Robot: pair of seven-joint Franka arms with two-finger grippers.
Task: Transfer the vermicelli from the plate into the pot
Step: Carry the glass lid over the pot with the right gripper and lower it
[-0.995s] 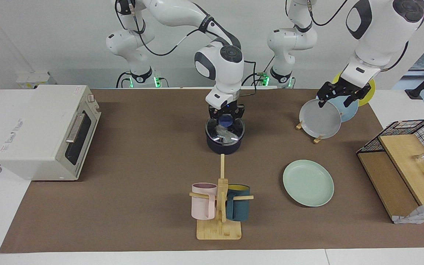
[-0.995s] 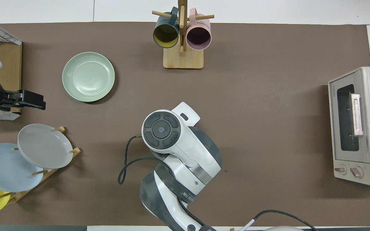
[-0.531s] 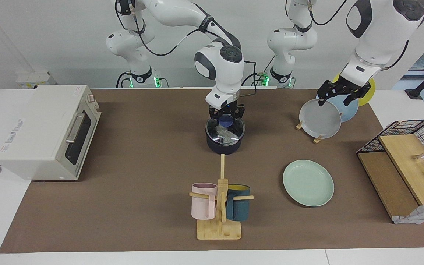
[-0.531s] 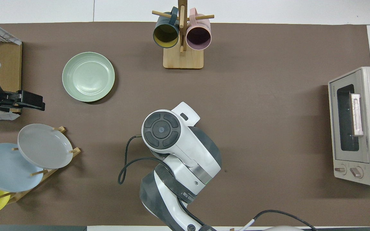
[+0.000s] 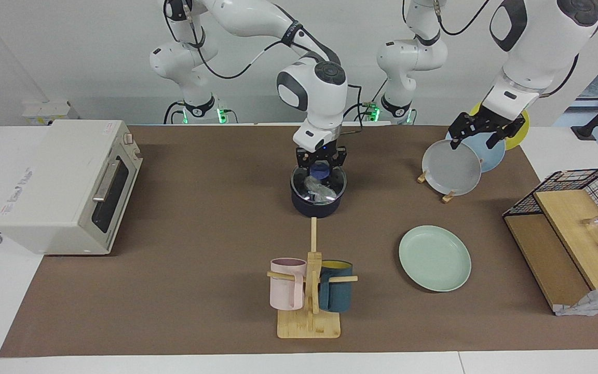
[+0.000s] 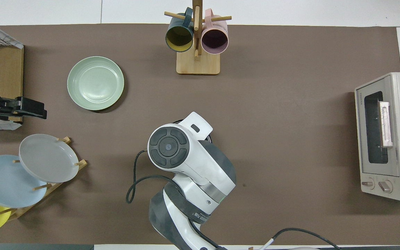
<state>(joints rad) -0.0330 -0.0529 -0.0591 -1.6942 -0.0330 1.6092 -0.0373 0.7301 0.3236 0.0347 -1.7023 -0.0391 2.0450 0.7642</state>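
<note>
The dark navy pot (image 5: 317, 204) stands mid-table near the robots with a glass lid (image 5: 330, 183) on it. Whitish vermicelli (image 5: 315, 190) shows through the lid, inside the pot. My right gripper (image 5: 320, 162) is just above the lid, its fingers apart on either side of the blue lid knob (image 5: 320, 170). In the overhead view the right arm hides the pot. The mint-green plate (image 5: 435, 258) lies bare toward the left arm's end, also seen from overhead (image 6: 95, 83). My left gripper (image 5: 478, 136) (image 6: 35, 108) is open and empty, up over the plate rack.
A plate rack holds a grey plate (image 5: 452, 169), a light blue one and a yellow one. A mug tree (image 5: 309, 291) with a pink and a dark teal mug stands farther out than the pot. A toaster oven (image 5: 65, 184) and a wire basket (image 5: 569, 200) sit at the table's ends.
My right arm has barely moved over the pot. The lid stays on the pot. My left gripper has barely moved.
</note>
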